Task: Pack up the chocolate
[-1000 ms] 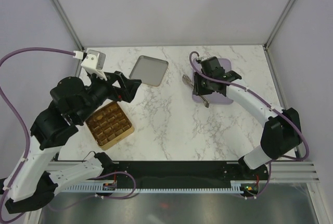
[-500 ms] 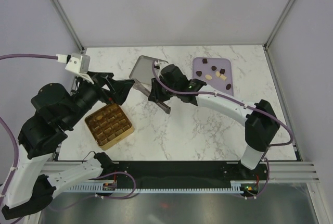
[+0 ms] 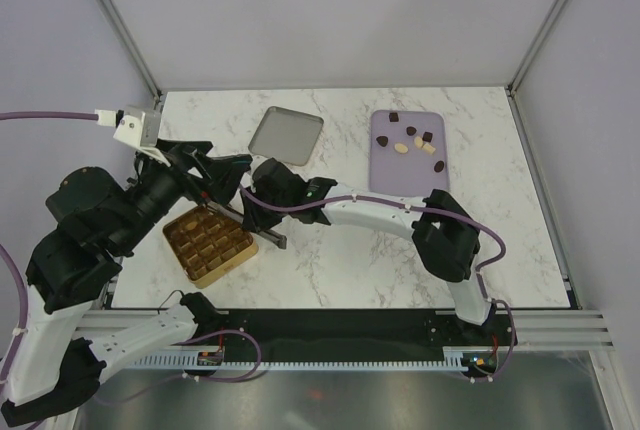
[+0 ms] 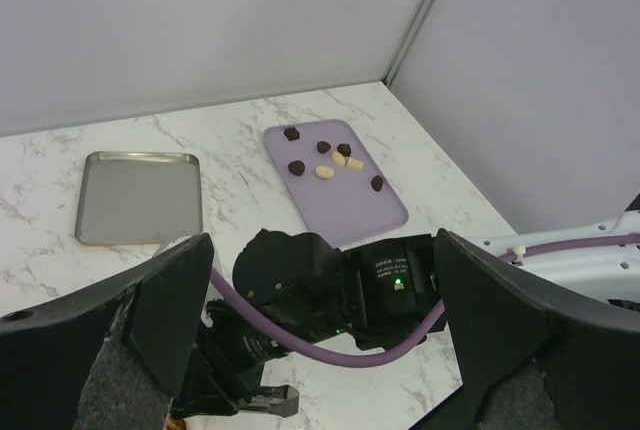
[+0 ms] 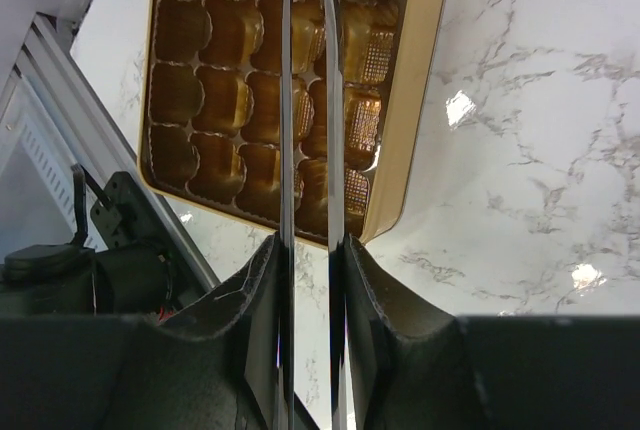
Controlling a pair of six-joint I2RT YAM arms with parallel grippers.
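The chocolate pieces, dark brown and cream, lie on the lilac tray at the back right; they also show in the left wrist view. The gold box with brown compartments sits at the front left. My right gripper is shut on thin metal tongs, whose blades reach over the box's compartments. A pale bit shows between the blade tips at the frame's top edge; I cannot tell what it is. My left gripper is open and empty, above the box's far corner.
An empty silver tray lies at the back centre, left of the lilac tray; it also shows in the left wrist view. The right arm stretches across the table's middle. Frame posts stand at the back corners.
My right gripper has swung from over the lilac tray, across the table, to over the gold box with the tongs. The left arm has drawn back a little to the left.
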